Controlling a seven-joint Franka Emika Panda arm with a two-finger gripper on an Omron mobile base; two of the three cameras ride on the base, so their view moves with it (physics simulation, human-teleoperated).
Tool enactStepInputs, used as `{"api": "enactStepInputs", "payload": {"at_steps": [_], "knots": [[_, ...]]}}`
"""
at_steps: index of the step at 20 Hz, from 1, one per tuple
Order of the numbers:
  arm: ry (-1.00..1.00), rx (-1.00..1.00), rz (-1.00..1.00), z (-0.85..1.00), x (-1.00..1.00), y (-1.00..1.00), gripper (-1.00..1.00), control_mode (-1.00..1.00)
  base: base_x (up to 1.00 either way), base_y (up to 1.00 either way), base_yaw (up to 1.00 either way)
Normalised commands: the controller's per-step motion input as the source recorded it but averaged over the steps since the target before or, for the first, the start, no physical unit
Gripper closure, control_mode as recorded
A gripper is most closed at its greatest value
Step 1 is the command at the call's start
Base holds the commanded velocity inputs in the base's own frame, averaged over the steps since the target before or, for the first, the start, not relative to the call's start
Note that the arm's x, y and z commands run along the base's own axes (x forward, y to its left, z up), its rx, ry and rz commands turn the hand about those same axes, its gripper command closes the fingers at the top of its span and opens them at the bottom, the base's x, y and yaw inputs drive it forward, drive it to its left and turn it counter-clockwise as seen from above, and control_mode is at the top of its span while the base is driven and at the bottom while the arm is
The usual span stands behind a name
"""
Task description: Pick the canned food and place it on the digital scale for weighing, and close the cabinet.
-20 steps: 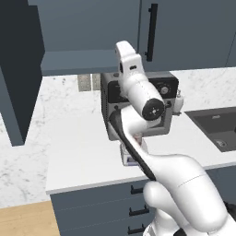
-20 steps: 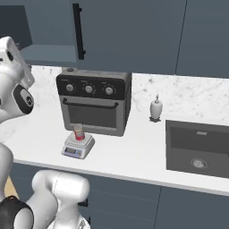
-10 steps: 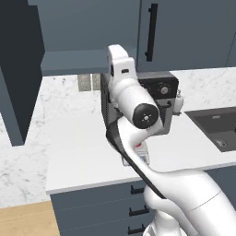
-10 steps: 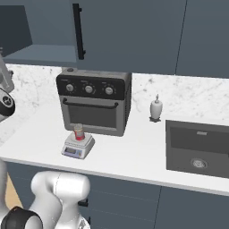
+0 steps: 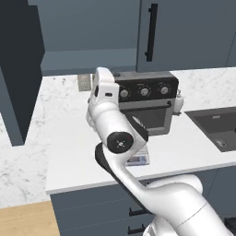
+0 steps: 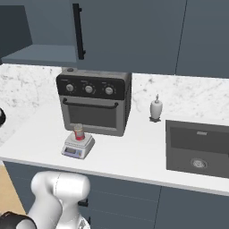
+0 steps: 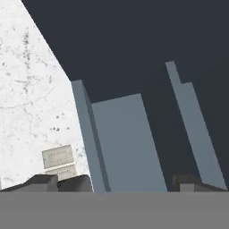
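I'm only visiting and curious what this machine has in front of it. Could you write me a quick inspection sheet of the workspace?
Surface: plain white counter.
Job's things: canned food stands on the digital scale; cabinet left door hangs open.
Clutter: toaster oven, soap dispenser.
Grippers: gripper open, empty, facing the cabinet interior.
Cables: nothing seen.
Surroundings: sink, wall outlet, lower drawers.

The canned food stands on the digital scale, before the oven.
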Motion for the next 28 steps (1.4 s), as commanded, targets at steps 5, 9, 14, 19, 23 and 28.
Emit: {"api": "enactStepInputs", "payload": {"at_steps": [5,9,14,19,23,28], "knots": [[-0.04,0.19,0.0,-0.4,-0.18,0.23,-1.0,-1.0,0.0,0.0,0.0],[-0.04,0.12,0.0,-0.19,-0.15,0.16,-1.0,-1.0,0.0,0.0,0.0],[-0.03,0.09,0.0,-0.14,-0.07,0.35,-1.0,-1.0,0.0,0.0,0.0],[-0.04,0.04,0.0,0.0,-0.02,0.48,-1.0,-1.0,0.0,0.0,0.0],[-0.01,0.03,0.0,0.0,-0.01,0.69,-1.0,-1.0,0.0,0.0,0.0],[-0.02,0.04,0.0,-0.19,-0.19,0.47,-1.0,-1.0,0.0,0.0,0.0]]}}
